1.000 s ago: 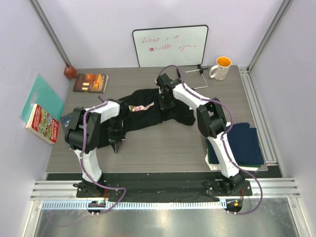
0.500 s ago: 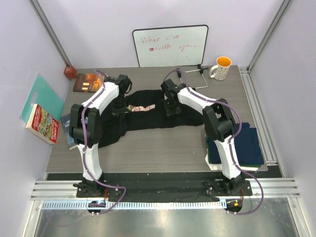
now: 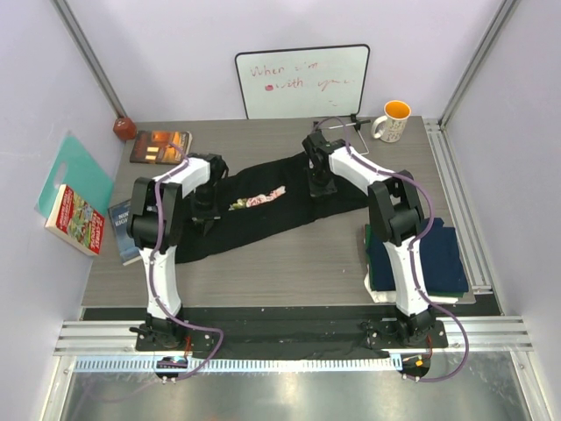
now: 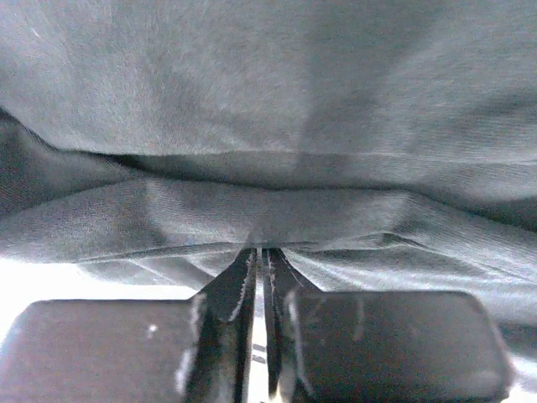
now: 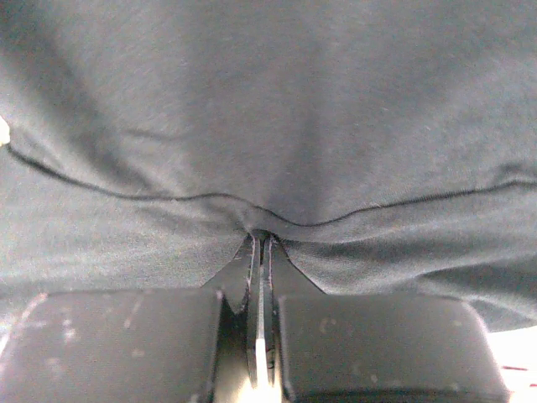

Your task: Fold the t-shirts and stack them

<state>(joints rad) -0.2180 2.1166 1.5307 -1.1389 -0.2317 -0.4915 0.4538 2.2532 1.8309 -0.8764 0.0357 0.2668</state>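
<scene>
Black t-shirt: stretched in a long band across the middle of the tabletop, slanting from lower left to upper right. Pink-and-white print facing up just left of centre.

Left tool: pressed together on a ridge of the black cloth, a thin fold pinched between the tips in the left wrist view. Seen from above, set on the left part of the shirt, left of the print.

Right tool: clamped tight on the shirt's stitched edge, with the hem dipping into the tips in the right wrist view. Seen from above, set on the upper right part of the shirt, right of the print.

Folded stack: navy t-shirt on top at the right edge of the tabletop, well apart from the black one. White t-shirt peeking out beneath at the stack's lower left corner, partly hidden by the right arm.

Whiteboard: upright against the back wall, top centre of the frame, with red handwriting too faint to read.

Mug: white with an orange inside, upper right, just right of the whiteboard.

Dark-covered book: flat on the tabletop, upper left.

Red-covered book: at the far left, off the tabletop's edge, beside a blue book.
</scene>
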